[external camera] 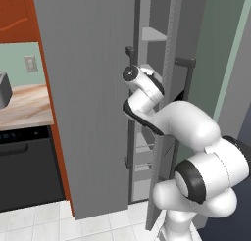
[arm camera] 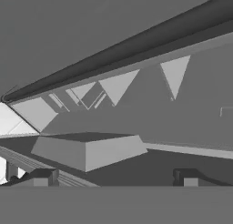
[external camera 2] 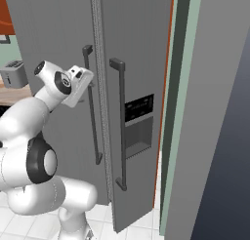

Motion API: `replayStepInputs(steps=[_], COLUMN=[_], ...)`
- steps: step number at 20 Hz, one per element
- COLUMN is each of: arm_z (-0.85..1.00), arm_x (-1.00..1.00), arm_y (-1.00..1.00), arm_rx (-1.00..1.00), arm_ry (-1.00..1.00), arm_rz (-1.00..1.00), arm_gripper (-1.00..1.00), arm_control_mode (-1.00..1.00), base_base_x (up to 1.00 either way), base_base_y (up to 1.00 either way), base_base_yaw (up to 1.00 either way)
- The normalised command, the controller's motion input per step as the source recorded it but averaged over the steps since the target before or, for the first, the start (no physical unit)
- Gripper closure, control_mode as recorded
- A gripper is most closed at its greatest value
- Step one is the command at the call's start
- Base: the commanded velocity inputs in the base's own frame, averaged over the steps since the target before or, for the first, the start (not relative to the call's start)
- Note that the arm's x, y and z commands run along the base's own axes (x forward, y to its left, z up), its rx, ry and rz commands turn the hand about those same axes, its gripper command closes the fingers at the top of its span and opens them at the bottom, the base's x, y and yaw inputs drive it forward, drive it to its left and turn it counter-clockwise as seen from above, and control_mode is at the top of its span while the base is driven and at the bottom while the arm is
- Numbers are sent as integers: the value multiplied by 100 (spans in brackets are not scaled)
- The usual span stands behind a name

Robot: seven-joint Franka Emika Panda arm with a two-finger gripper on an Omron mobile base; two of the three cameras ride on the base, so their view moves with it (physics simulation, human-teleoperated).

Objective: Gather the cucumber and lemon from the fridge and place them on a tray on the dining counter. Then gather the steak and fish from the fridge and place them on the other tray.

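Left base view: the arm rises from the lower right, elbow bent, forearm reaching into the narrow gap of the fridge [external camera: 88, 88]. The left door [external camera: 86, 103] is a tall grey slab, shut; the right door [external camera: 164, 137] stands edge-on, slightly ajar. The wrist sits in the gap, just beside a dark door handle [external camera: 130, 53]. Grey shelves [external camera: 153, 35] show inside, above and below the wrist. No cucumber, lemon, steak or fish can be made out on them from here. To the left, a wooden counter [external camera: 27, 105] over a black oven front [external camera: 27, 161], with a grey toaster [external camera: 4, 88] at the edge.

Right base view: both doors seen from outside, nearly face-on, each with a long dark vertical handle [external camera 2: 117, 122]. A dispenser panel [external camera 2: 138, 124] sits in the right door. The hand presses close to the left door's handle [external camera 2: 93, 107], at the seam between the doors. The fridge interior is hidden from this side. The toaster [external camera 2: 13, 72] shows far left.

Hand view: the gripper [arm camera: 113, 176] has its two dark fingertips [arm camera: 43, 176] set far apart at the bottom corners, jaws wide, nothing between them. Ahead lie grey shelf surfaces and slanted pale door bins [arm camera: 88, 150], all rolled at an angle. A long dark edge runs diagonally above. None of the food items can be picked out; their position relative to the gripper cannot be told.
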Motion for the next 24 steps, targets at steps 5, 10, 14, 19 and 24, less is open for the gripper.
replayStepInputs(steps=[5, 10, 14, 19, 24], arm_z=[0, 0, 0, 0, 0], arm_x=[0, 11, 22, 10, 0], arm_y=[-27, -29, -30, -35, -40], arm_rx=[-12, -8, -6, -6, -5], arm_ry=[5, 6, 7, 7, 5], arm_rz=[0, 0, 0, 0, 0], arm_gripper=[-100, -100, -100, -100, -100], arm_control_mode=[-100, -100, -100, -100, -100], base_base_x=[0, 0, 0, 0, 0], base_base_y=[0, 0, 0, 0, 0], base_base_yaw=[0, 0, 0, 0, 0])
